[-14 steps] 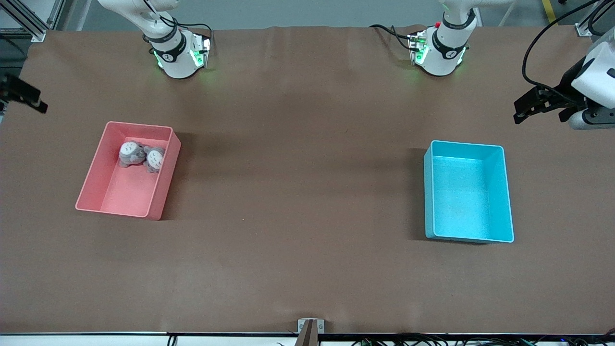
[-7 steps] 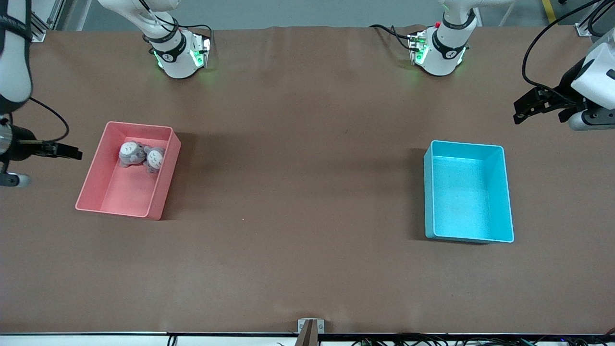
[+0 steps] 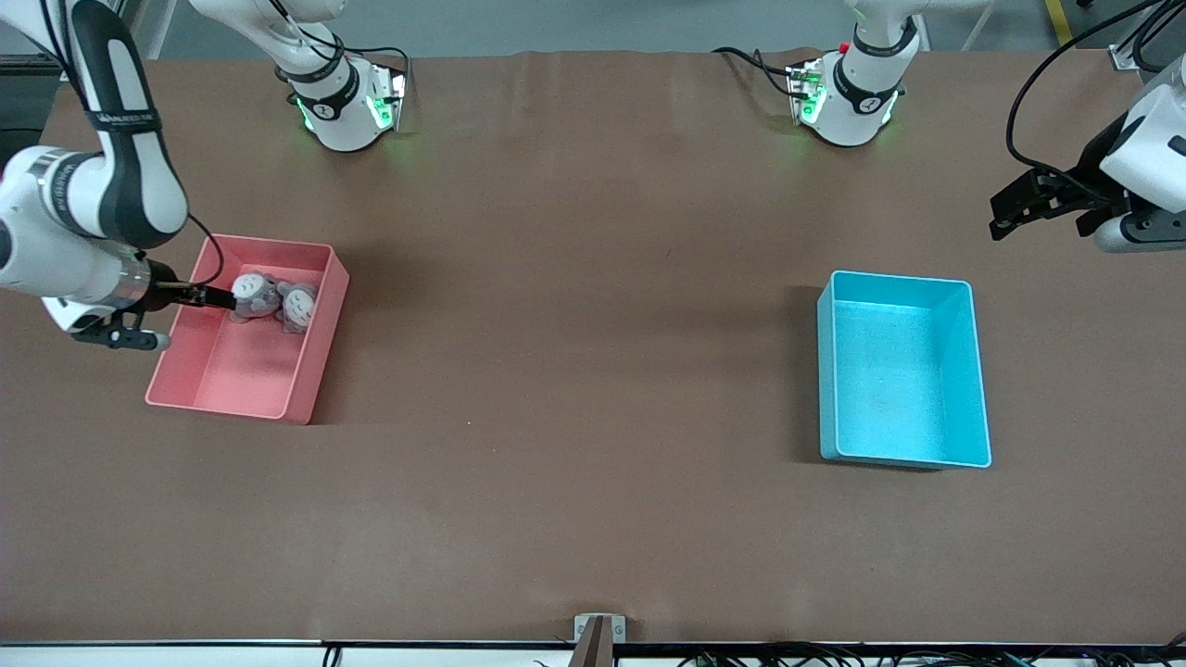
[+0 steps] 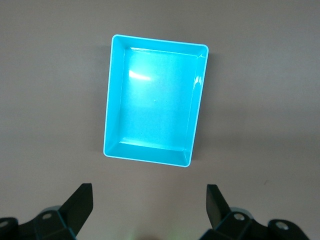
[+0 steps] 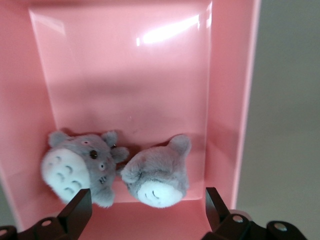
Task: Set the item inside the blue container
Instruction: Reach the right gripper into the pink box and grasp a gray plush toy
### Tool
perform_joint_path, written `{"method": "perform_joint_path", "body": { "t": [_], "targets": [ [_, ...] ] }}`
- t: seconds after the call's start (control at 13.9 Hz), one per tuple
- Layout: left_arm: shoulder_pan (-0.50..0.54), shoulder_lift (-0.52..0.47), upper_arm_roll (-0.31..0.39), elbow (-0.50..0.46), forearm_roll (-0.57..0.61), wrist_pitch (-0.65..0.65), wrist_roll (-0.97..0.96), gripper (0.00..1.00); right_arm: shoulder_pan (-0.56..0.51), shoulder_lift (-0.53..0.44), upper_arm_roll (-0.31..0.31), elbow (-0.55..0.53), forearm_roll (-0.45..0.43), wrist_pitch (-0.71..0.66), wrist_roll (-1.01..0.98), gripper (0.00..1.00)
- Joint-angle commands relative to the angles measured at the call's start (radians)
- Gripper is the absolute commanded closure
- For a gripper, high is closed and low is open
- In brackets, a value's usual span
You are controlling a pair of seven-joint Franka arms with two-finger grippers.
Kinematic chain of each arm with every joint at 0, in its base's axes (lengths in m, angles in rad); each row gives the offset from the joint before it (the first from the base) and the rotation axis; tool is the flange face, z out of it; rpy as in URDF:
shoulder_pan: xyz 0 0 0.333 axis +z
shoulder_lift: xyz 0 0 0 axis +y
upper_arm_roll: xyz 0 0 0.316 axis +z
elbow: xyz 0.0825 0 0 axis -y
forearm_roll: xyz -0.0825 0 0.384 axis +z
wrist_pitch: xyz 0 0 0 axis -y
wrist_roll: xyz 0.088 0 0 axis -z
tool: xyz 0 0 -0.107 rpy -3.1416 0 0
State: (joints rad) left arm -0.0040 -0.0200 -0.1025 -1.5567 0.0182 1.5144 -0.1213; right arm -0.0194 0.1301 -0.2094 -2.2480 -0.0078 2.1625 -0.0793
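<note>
The right tool [image 3: 218, 298], fingers spread wide, is hovering over two grey plush toys [image 5: 115, 172] inside the pink plastic bin [image 3: 315, 366] at mid-left of the front view. Nothing is gripped yet; the light blue rectangular plastic container [image 3: 964, 371] at mid-right is sitting empty. The left tool [image 4: 147, 212], also wide, is waiting above the desk [image 3: 593, 371].

No legible text (arm lettering unreadable)
</note>
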Motion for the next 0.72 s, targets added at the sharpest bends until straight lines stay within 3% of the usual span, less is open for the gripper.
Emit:
{"method": "perform_joint_path", "body": {
  "t": [0.0,0.65],
  "targets": [
    [0.001,0.0,-0.005,0.001,0.016,-0.002,0.003,0.0,-0.01,-0.058,0.005,-0.126,0.008,0.107,-0.004,0.0],
    [0.001,-0.001,-0.005,-0.006,0.016,-0.002,0.003,0.0,-0.014,0.032,0.005,-0.171,0.008,0.232,-0.007,0.03]
  ]
}}
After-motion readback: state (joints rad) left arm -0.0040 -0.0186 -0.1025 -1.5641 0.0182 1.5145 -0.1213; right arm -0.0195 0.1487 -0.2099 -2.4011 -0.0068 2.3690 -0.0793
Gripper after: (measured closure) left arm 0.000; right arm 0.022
